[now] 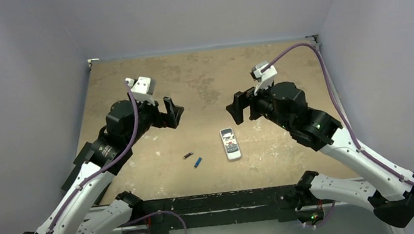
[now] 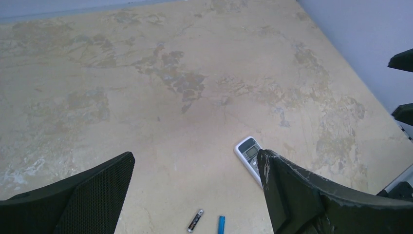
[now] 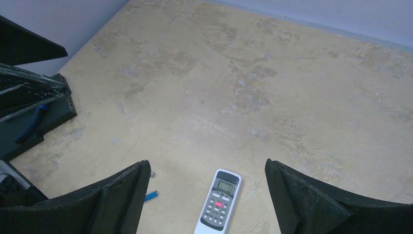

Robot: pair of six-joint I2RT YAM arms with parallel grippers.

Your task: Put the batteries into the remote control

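This is a robotics lab test cell: plain pale grey-lilac walls [image 1: 13, 86] box in a worn, blotchy tan tabletop [image 1: 200, 76]. Two black-and-white jointed robot arms, the left arm [image 1: 78, 196] and the right arm [image 1: 356, 156], stand bolted to a black metal rail [image 1: 220, 200] at its near edge, trailing purple cables [image 1: 134, 113].

1. Shows white on the remote control [image 3: 218, 201], with a dark grey button panel, one red button and a pale grey screen.
2. Pairs a black battery [image 1: 188, 155] with a bright blue battery [image 1: 197, 163].
3. Mottles the tan table [image 1: 201, 82] with grey-brown blotches.
4. Shows black on the left gripper [image 1: 173, 112] and right gripper [image 1: 238, 109], and purple on the cable [image 1: 135, 116].
5. Tints the walls [image 1: 193, 12] pale lilac-grey.
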